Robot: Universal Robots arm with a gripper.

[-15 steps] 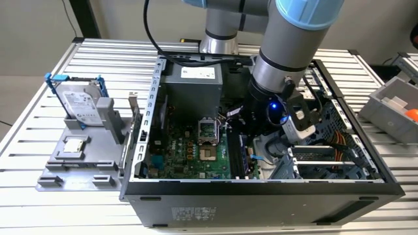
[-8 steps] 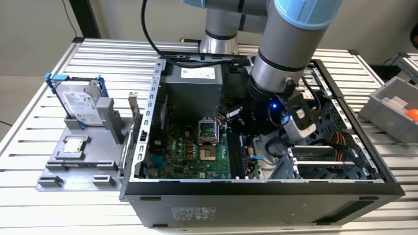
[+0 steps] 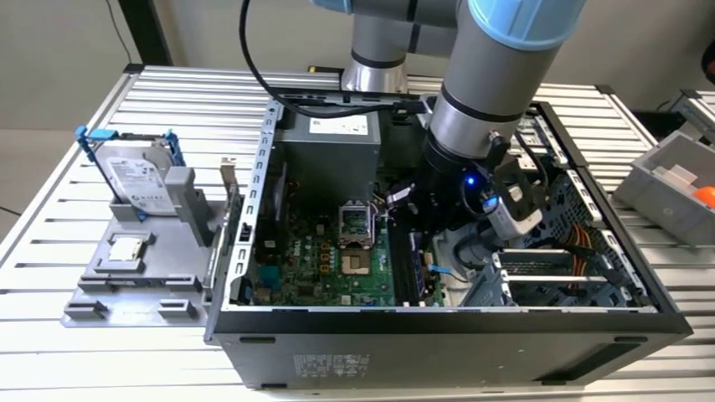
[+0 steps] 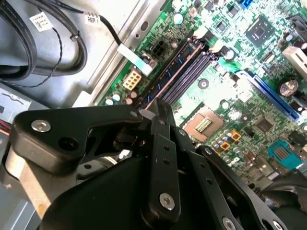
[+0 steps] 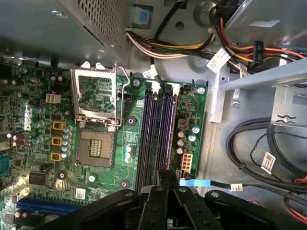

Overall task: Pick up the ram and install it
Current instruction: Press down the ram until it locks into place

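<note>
Long, thin blue-green ram stick stands in a dark memory slot near the board edge. Black gripper jaws appear closed at its near end. Judgement: seating calls for straight, even downward pressure, no tilt.

Ram: long, thin blue-green circuit-board stick carrying dark chips
Pose: standing on edge
Place: sitting in the outermost memory slot

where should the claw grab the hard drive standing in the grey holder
Grip the hard drive by its upper half, across its two broad flat faces, coming from above. It stands nearly upright with its lower end seated in the grey holder, so the top is the free part.
</note>
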